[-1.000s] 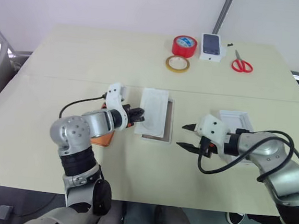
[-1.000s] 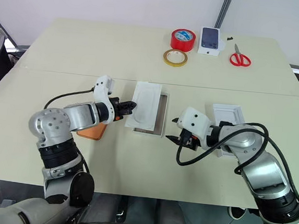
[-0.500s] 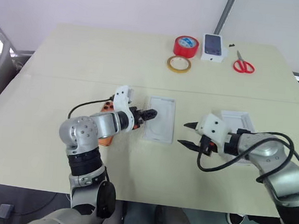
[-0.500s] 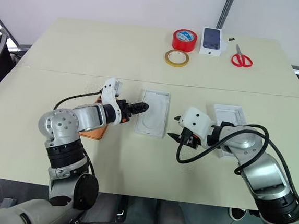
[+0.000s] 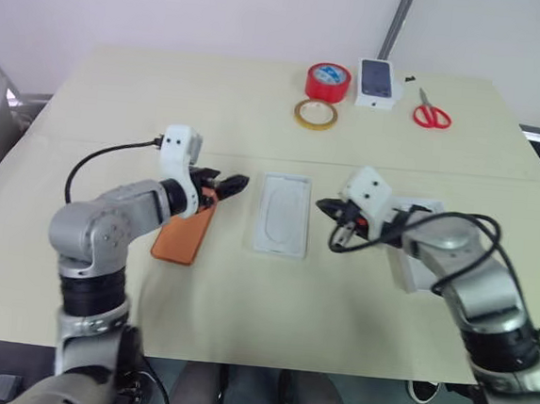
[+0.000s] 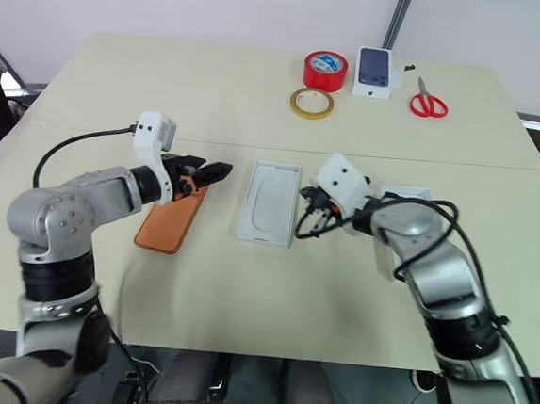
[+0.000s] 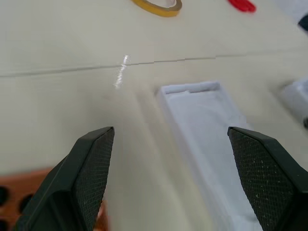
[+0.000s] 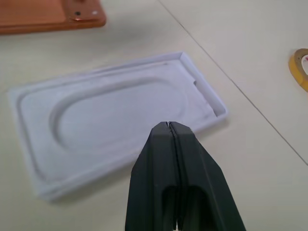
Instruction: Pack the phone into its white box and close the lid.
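Lighting is bright, even and diffuse, apparently from overhead. Shadows on the table (image 5: 354, 323) are faint and soft-edged. No strong glare; one small specular streak lies on the table seam in the left wrist view. That view is motion-blurred, the white box (image 7: 207, 130) smeared. The right wrist view is blurred on the box, its nearest fingertips (image 8: 166, 144) sharper.

text: none legible | labels: none legible | red tape roll (image 5: 329, 80): top print unreadable
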Tool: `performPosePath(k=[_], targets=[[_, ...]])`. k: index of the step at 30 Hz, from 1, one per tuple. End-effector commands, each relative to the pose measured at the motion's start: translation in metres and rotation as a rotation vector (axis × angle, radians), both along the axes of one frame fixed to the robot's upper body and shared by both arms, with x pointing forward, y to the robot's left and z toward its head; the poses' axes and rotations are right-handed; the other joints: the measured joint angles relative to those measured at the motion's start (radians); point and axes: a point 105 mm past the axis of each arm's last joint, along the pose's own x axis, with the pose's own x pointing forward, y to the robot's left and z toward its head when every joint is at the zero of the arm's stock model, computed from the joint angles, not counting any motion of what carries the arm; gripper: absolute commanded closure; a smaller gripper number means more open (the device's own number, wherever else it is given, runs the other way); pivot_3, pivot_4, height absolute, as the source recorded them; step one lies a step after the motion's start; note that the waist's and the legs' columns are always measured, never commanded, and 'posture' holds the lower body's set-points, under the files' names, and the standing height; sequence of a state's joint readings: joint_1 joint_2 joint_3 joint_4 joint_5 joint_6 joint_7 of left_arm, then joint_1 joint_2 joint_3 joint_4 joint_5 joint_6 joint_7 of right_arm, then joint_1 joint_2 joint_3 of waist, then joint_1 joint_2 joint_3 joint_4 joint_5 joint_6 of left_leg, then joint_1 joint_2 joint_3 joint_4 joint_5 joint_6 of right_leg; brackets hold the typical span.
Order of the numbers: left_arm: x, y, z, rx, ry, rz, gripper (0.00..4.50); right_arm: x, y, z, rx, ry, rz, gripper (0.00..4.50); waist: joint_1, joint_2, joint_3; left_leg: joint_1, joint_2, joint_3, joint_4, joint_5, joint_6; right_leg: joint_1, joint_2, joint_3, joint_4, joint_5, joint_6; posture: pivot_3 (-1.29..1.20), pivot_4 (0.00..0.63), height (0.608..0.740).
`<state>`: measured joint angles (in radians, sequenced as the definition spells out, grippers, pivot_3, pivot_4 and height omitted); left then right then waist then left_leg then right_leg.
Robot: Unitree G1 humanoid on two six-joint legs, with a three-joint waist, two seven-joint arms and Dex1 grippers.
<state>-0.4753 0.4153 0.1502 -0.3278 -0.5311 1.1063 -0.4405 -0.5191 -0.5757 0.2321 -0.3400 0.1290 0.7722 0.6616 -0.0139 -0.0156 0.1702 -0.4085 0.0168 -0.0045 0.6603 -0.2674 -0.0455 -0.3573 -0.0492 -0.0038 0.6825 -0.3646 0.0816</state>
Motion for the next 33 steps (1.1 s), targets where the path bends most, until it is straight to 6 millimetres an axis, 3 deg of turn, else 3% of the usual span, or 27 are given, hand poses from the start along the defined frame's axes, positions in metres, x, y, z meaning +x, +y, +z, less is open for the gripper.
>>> performPosePath(k=[1, 11, 16, 21, 27, 33], targets=[[-0.01, 0.003, 0.009, 0.051, -0.127, -0.124, 0.57, 0.014, 0.015, 0.003, -0.029, -0.055, -0.019, 4.47, 0.0, 0.0, 0.0, 0.0, 0.0, 0.0, 0.0, 0.0, 0.0, 0.0, 0.0, 0.0, 0.0, 0.0, 0.0, 0.0, 0.15, 0.74], [-0.042, 0.036, -0.01, 0.137, -0.081, -0.294, 0.57, 0.049, 0.045, -0.023, -0.148, -0.029, -0.054, 4.47, -0.003, 0.001, 0.001, 0.0, 0.0, 0.0, -0.002, 0.0, 0.001, -0.002, -0.001, 0.0, 0.0, 0.0, 0.0, 0.0, 0.15, 0.74], [-0.049, 0.041, -0.015, 0.157, -0.07, -0.296, 0.57, 0.066, 0.04, -0.033, -0.237, -0.061, -0.11, 4.47, -0.002, 0.001, 0.001, 0.0, 0.0, 0.0, -0.002, -0.004, 0.007, -0.002, -0.001, 0.0, 0.0, 0.0, 0.0, 0.0, 0.15, 0.74], [-0.054, 0.037, -0.016, 0.138, -0.07, -0.287, 0.57, 0.075, 0.035, -0.031, -0.275, -0.134, -0.147, 4.47, -0.005, 0.001, 0.001, 0.0, 0.0, 0.0, -0.002, -0.004, 0.007, -0.002, -0.002, 0.0, 0.001, 0.0, 0.0, 0.0, 0.15, 0.74], [-0.056, 0.033, -0.019, 0.116, -0.063, -0.273, 0.57, 0.07, 0.043, -0.028, -0.255, -0.167, -0.098, 4.47, -0.006, 0.001, 0.001, 0.0, 0.0, 0.0, -0.002, -0.004, 0.007, -0.002, -0.001, 0.0, 0.001, 0.0, 0.0, 0.0, 0.15, 0.74], [-0.049, 0.038, -0.018, 0.092, -0.061, -0.217, 0.57, 0.04, 0.047, -0.036, -0.258, -0.105, 0.039, 4.47, -0.004, 0.001, 0.001, 0.0, 0.0, 0.0, -0.002, -0.004, 0.008, -0.002, -0.001, 0.0, 0.001, 0.0, 0.0, 0.0, 0.15, 0.74]])
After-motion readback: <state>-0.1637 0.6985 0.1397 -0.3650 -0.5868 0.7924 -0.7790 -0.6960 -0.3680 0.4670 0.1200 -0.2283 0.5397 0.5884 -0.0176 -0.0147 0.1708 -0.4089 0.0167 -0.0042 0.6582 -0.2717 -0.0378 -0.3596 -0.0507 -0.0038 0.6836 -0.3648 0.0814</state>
